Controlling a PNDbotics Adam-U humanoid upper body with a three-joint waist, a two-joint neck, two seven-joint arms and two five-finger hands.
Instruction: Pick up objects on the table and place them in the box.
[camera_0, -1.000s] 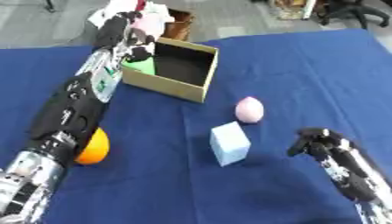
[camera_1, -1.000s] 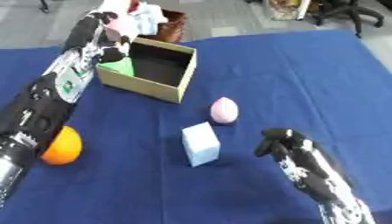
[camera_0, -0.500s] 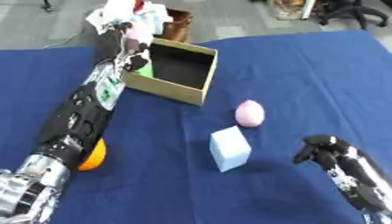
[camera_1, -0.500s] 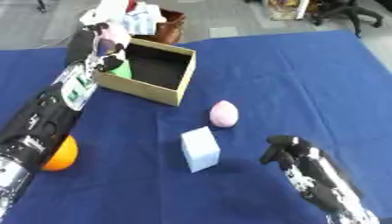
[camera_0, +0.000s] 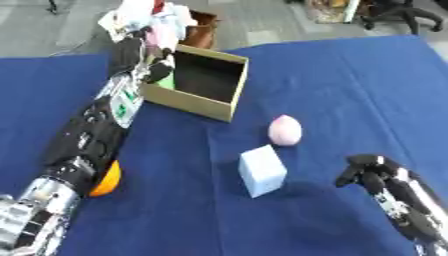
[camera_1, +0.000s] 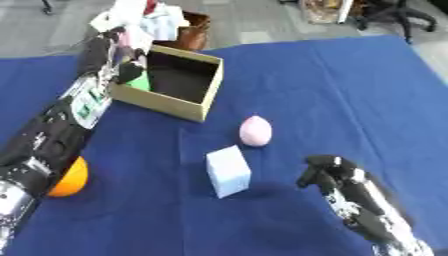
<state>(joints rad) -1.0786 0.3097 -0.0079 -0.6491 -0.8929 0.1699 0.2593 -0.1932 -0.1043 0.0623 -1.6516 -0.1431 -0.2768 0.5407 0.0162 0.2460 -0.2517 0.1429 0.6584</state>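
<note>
Black and silver left hand (camera_0: 144, 52) is up at the near-left wall of the box (camera_0: 229, 95), fingers over the rim; can't tell how far they are curled or whether they hold anything (a green thing (camera_1: 138, 82) shows just beside the hand inside the box, contact unclear). The left arm runs from the lower left corner diagonally up to that hand.

Right hand (camera_1: 325, 172) hovers at the lower right over the blue tablecloth (camera_0: 350, 85), fingers curled under, nothing in it.

Box is tan cardboard, open top, dark inside, standing at the upper left of the cloth, turned askew to the table edge.

Pink egg-shaped object (camera_0: 284, 130) lies on the cloth near the middle, apart from the box's near corner. Pale blue cube (camera_0: 262, 170) stands just below and left of the pink one, near it but not touching. Both are between the box and the right hand, and the right hand touches neither.

Orange ball (camera_1: 68, 177) lies at the left side, partly hidden behind the left forearm, well apart from the cube.

Behind the box, off the cloth, a white and pink heap of stuff (camera_0: 149, 17) (can't make it out).
</note>
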